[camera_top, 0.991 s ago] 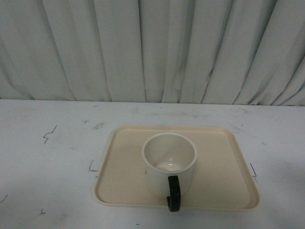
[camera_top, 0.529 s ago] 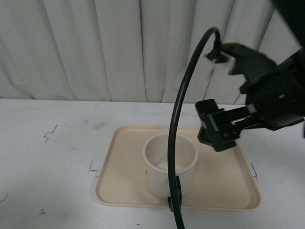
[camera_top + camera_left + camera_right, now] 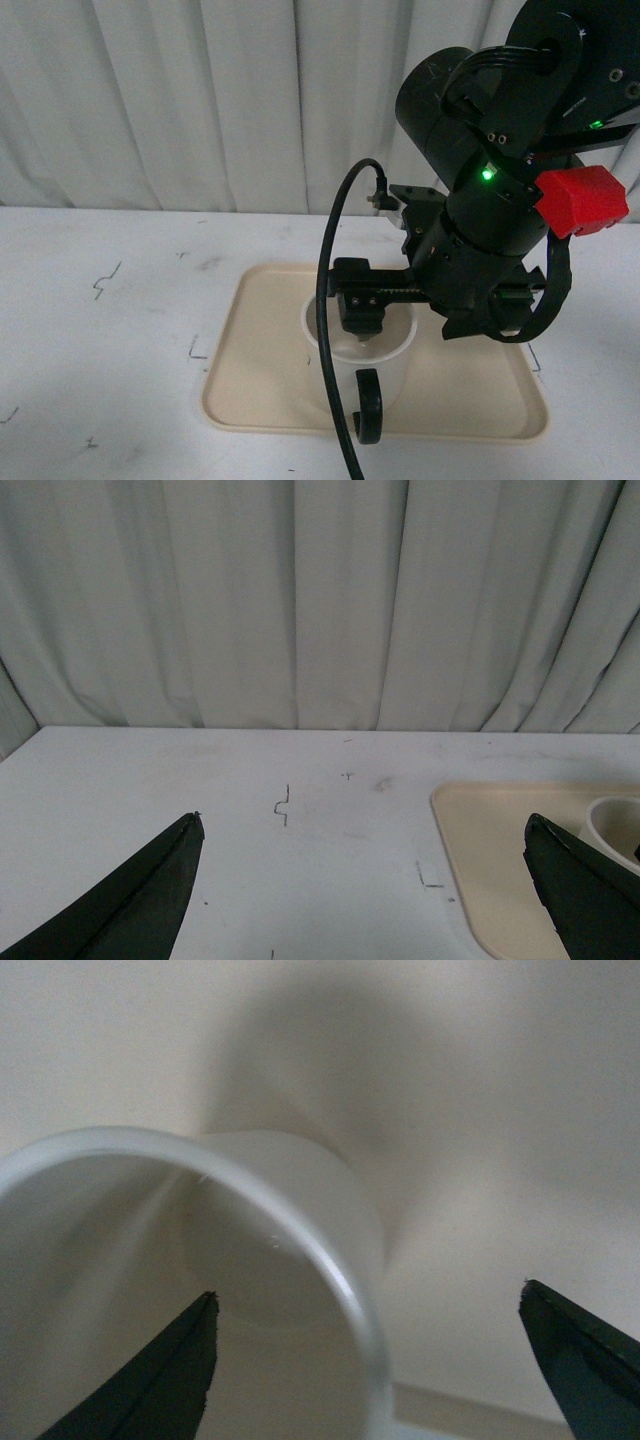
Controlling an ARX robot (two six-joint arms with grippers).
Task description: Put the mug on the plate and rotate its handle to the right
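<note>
At left, the robot's left end effector (image 3: 362, 818) hangs idle over bare tabletop (image 3: 110, 340), fingers spread wide and holding nothing, well to the left of the beige plate (image 3: 260, 350). The first half of the job looks done: the cream-white mug (image 3: 392, 370) stands upright on the plate, toward its near edge. The second half does not. The black handle (image 3: 368, 405) points at the robot, reaching the plate's near rim, rather than to the right, so about a quarter turn appears to remain. The right end effector (image 3: 367, 1290) is at the mug's mouth, fingers parted and straddling the rim, one over the hollow and one outside above the plate, pinching nothing yet. A black cable (image 3: 330, 300) loops down from the right arm across the front of the mug.

The tabletop is white and scuffed, with small dark pen marks scattered to the left of the plate and one near its right edge. Behind it, a pale, pleated curtain (image 3: 200, 100) closes off the whole back of the room.
</note>
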